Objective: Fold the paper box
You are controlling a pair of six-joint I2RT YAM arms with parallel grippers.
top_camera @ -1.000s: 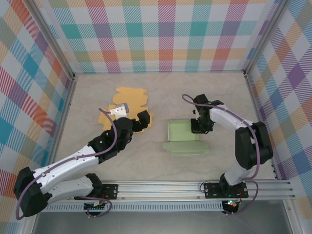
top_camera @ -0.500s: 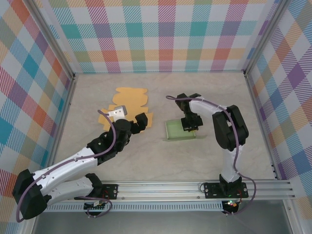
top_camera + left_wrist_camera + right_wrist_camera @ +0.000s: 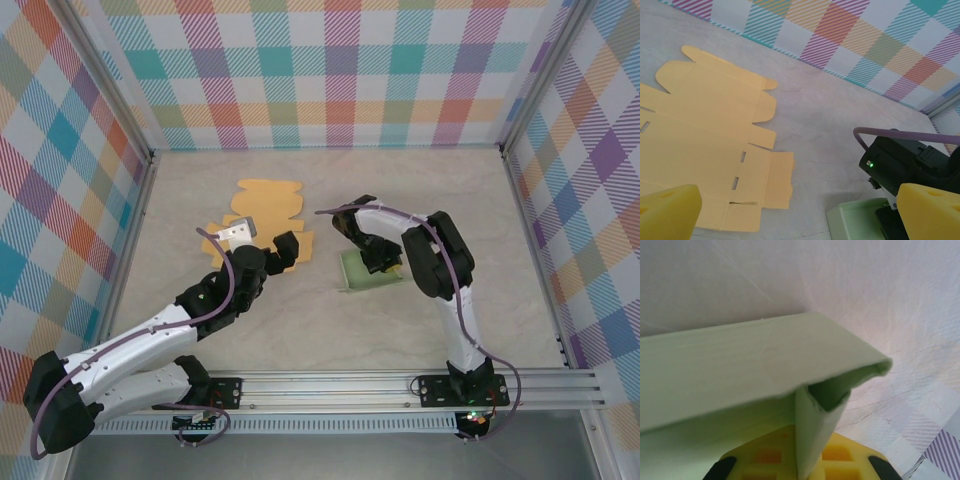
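While the right arm curls in low over the middle of the counter, the right fingers are pinched together on a wall of the green paper box. On the right wrist view, that thin green panel runs straight down between them, clamped tight. The box sits just right of centre on the counter, partly formed, with one long side standing up. One corner is rolled over into a soft, rounded fold.

Over on the other side, the left fingers are spread wide apart, gripping nothing. They hover above the near edge of a yellow cardboard blank, which lies flat and unfolded, up and to the left of the green box. From the left wrist camera, the blank's flaps and little slots all lie flush on the surface. A corner of the green box peeks in at lower right, under the right arm's black wrist, where a small green light glows. Bare counter separates blank and box. Plaid walls ring the counter on three sides.
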